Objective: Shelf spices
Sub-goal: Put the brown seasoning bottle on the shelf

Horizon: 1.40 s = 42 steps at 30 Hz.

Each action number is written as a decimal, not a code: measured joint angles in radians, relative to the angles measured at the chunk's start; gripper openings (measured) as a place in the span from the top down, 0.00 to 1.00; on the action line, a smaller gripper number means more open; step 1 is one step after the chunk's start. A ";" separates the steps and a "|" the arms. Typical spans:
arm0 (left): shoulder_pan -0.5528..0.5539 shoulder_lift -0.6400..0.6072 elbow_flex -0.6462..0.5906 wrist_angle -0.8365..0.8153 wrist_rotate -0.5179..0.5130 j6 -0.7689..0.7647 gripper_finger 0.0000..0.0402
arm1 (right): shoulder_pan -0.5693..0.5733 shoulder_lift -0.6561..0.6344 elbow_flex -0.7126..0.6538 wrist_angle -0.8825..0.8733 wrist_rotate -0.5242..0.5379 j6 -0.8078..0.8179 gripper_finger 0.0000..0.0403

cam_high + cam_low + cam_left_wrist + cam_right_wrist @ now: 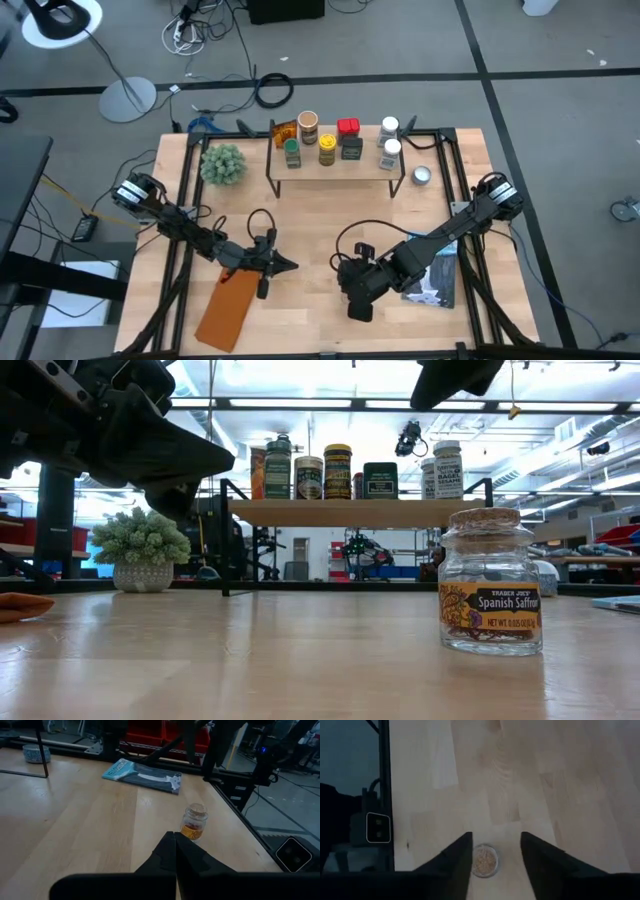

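Saffron jar (490, 582), cork-topped, stands on the table at about five o'clock, directly beneath the right gripper (495, 851), whose fingers are spread either side without touching. Left gripper (174, 851) hovers pinched together around seven o'clock.

2 dark jointed arms with silver-grey base joints, looping black cables and tapered black fingers.

Bright overhead ceiling lights (300, 404), soft shadows, dim right wrist view.

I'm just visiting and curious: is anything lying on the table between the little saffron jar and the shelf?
No: in the low view only bare tabletop separates the saffron jar from the shelf.
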 joint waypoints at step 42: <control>0.003 0.001 0.000 -0.020 -0.018 -0.001 1.00 | -0.005 0.228 0.171 -0.098 -0.118 -0.047 0.31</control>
